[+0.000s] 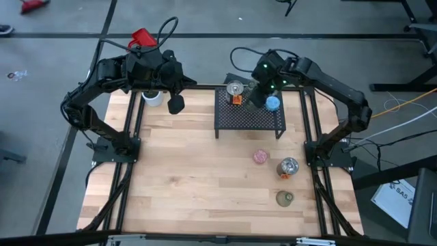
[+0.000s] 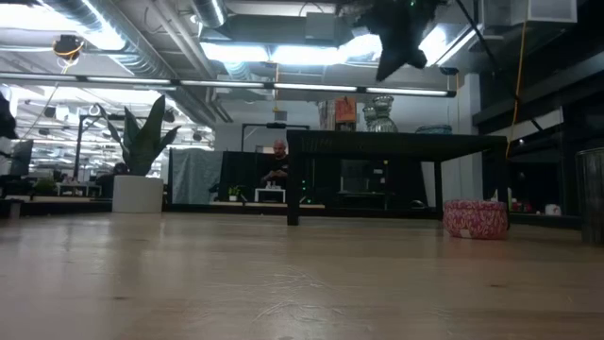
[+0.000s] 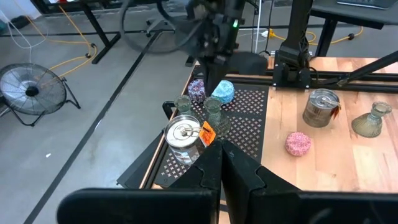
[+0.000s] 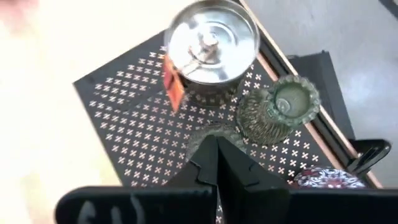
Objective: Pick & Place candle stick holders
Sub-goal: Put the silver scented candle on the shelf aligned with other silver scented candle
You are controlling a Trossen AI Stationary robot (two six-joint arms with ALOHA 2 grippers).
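A black mesh rack [image 1: 249, 117] stands at the table's far middle. On it are a silvery holder with an orange tag [image 4: 211, 40], olive-green glass holders [image 4: 280, 109], a blue holder [image 3: 222, 91] and a purple-speckled one [image 3: 196, 90]. On the table to the right rest a pink holder [image 1: 260, 156], a second silvery holder [image 1: 288, 167] and an olive glass holder [image 1: 285, 198]. My right gripper [image 4: 217, 152] hangs shut above the rack, clear of the holders [image 2: 389, 71]. My left gripper [image 1: 176, 104] is shut and raised at the far left, holding nothing.
A white pot with a green plant [image 1: 153, 98] stands at the far left corner, under my left arm. Bare wood spreads across the table's near half and left side [image 1: 184, 184]. In the room beyond the table a person [image 2: 276, 165] is visible.
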